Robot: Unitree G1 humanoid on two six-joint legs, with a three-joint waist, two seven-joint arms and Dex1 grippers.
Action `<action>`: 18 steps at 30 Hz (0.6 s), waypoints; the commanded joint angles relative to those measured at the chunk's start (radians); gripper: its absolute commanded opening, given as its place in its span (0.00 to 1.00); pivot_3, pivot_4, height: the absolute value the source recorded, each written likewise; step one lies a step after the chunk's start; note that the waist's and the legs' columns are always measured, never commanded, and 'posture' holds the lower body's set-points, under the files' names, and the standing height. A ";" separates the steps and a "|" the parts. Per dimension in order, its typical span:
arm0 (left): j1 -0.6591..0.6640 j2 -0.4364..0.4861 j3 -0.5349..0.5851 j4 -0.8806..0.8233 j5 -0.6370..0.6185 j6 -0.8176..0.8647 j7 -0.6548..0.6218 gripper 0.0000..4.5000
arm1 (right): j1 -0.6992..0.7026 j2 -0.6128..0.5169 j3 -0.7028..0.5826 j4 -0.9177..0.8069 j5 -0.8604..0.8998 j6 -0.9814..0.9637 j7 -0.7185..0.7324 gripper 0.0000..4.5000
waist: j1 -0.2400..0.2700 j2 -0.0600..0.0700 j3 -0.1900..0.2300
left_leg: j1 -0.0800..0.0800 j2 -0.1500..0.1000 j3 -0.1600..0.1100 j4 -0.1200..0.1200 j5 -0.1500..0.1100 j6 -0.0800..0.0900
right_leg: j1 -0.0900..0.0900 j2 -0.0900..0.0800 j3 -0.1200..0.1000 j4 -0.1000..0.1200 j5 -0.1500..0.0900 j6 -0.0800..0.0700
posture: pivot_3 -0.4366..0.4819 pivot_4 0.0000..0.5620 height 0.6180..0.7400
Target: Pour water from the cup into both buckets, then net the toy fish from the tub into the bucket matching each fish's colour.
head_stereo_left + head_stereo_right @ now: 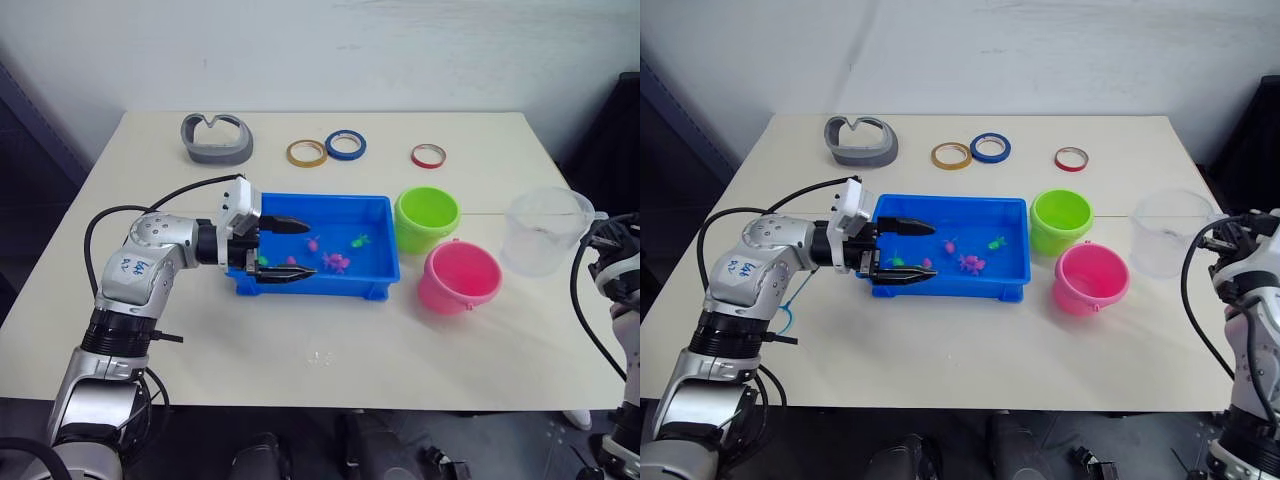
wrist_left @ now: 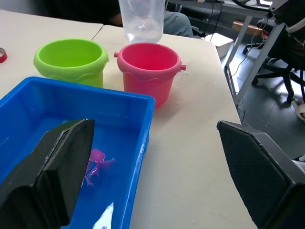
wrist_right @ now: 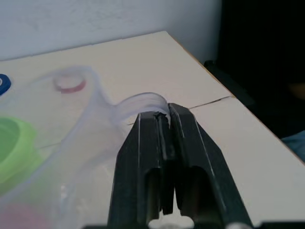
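Far left, the left gripper is held wide apart, one finger over the tub's water, the other along its near rim — nothing is gripped. A thin blue loop, perhaps the net, is glimpsed under that arm at the table's near-left edge; it cannot be told for sure. In the tub the fish are scattered: pink ones in the middle, a green one behind them. They are judged tiny, light and slick when wet, so scooping is called for, not pinching.

Just right of the tub the green bucket is standing, with the pink bucket in front and to its right, nearly touching it. Both are upright and look stiff enough to be poured into.

Further right, the cup is held up off the table, clear of the buckets. Its handle is clamped between the pressed-together fingers of the right gripper — the right place to hold it. Thin clear plastic is judged light but flexible and slippery; whether water is inside cannot be seen.
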 commanded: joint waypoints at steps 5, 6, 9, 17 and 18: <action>-0.025 0.002 0.022 0.003 -0.006 -0.031 -0.008 1.00 | -0.001 -0.104 -0.047 -0.088 0.033 0.009 0.086 0.02 | 0.002 0.000 0.000 | 0.000 0.000 0.000 0.000 0.000 0.000 | 0.000 0.000 0.000 0.000 0.000 0.000 | 0.48 0.27 0.98; -0.027 0.003 0.023 0.006 -0.007 -0.031 -0.008 1.00 | 0.009 -0.117 -0.046 -0.097 0.029 0.001 0.107 0.02 | 0.002 0.000 0.000 | 0.000 0.000 0.000 0.000 0.000 0.000 | 0.000 0.000 0.000 0.000 0.000 0.000 | 0.48 0.27 0.98; -0.033 0.008 0.027 0.010 -0.011 -0.025 -0.012 1.00 | 0.048 -0.148 -0.043 -0.122 0.013 -0.013 0.160 0.02 | 0.005 0.000 0.000 | 0.000 0.000 0.000 0.000 0.000 0.000 | 0.000 0.000 0.000 -0.001 0.000 0.000 | 0.48 0.27 0.98; -0.042 0.012 0.021 -0.002 -0.033 0.018 -0.028 1.00 | 0.162 -0.183 -0.031 -0.173 -0.096 -0.085 0.220 0.02 | 0.007 0.000 0.000 | 0.000 0.000 0.000 0.000 0.000 0.000 | 0.000 0.000 0.000 -0.001 0.000 0.001 | 0.48 0.27 0.98; -0.043 0.013 0.019 -0.004 -0.034 0.023 -0.031 1.00 | 0.171 -0.185 -0.022 -0.174 -0.121 -0.104 0.222 0.02 | 0.007 0.000 0.000 | 0.000 0.000 0.000 0.000 0.000 0.000 | 0.000 0.000 0.000 -0.001 0.000 0.001 | 0.48 0.27 0.98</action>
